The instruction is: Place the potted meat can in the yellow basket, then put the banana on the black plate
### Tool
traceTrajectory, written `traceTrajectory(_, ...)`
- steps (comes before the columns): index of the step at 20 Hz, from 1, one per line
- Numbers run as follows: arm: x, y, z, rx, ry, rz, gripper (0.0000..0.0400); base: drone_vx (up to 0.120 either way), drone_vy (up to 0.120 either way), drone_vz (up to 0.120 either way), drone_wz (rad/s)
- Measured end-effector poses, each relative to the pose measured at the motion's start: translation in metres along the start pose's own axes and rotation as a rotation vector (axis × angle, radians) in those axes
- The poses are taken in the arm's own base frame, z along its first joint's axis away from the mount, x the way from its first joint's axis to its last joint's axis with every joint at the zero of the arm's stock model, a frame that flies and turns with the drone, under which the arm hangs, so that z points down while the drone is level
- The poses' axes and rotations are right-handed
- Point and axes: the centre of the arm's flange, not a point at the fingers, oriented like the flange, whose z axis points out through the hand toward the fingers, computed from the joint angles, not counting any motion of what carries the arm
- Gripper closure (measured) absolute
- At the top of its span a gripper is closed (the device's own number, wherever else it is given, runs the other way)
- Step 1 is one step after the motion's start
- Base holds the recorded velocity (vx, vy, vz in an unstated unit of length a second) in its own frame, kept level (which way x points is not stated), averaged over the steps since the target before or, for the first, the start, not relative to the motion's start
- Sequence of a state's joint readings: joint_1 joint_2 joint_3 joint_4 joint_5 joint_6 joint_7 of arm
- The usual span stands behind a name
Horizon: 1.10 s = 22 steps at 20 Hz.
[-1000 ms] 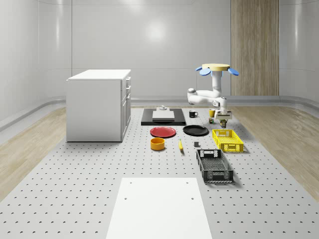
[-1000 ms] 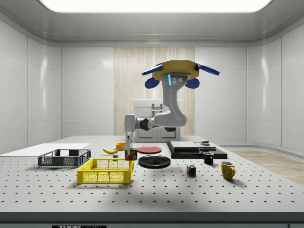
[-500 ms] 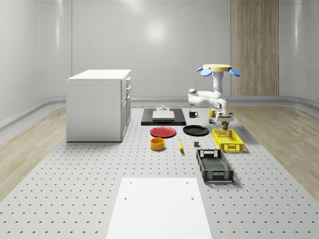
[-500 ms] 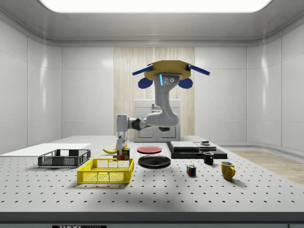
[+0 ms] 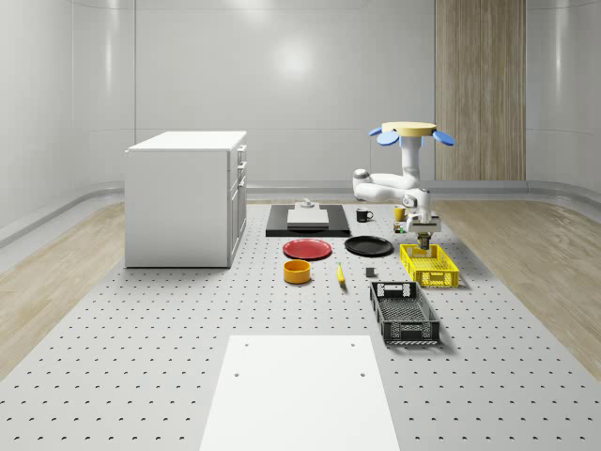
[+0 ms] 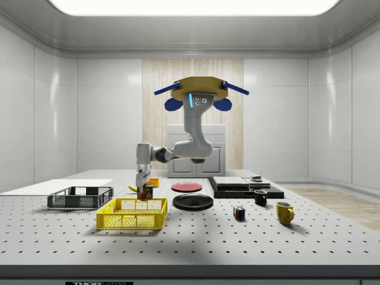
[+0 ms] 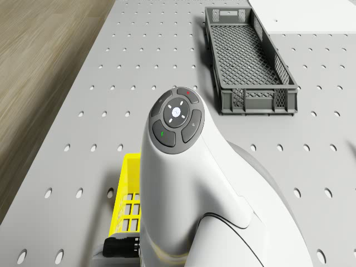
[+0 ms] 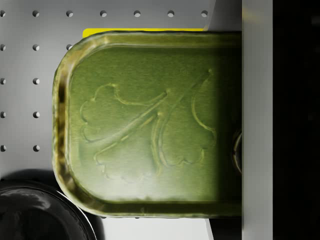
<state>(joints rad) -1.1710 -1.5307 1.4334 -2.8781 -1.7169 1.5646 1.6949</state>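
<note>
Grey perforated tabletop carries the yellow mesh plastic basket. Above that basket's far end hovers the white-armed drone, its gripper clamped on the green-lidded potted meat can, held over the basket. Beyond the basket lies the yellow banana.

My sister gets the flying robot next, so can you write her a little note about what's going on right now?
Gripper: shut on the potted meat can, held above the yellow basket, near its end closest to the black plate.
Drone: hovering above the table, near the basket and black plate.
Banana: lying on the table beside the orange bowl.
Done: can picked up and carried to the basket.
Left: lower and release the can into the basket, then fetch the banana and set it on the black plate.
</note>
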Motion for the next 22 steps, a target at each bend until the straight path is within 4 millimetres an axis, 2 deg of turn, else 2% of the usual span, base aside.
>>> traceTrajectory(4,0.0,0.0,0.0,0.0,0.0,0.0,0.0117,0.12,0.0,-0.11,0.0)
traceTrajectory(9,0.0,0.0,0.0,0.0,0.0,0.0,0.0117,0.12,0.0,0.0,0.0)
traceTrajectory(13,0.0,0.0,0.004,0.0,0.0,0.0,0.0117,0.01,0.0,0.0,0.0)
traceTrajectory(22,0.0,0.0,0.032,0.0,0.0,0.0,0.0118,0.0,0.0,0.0,0.0)
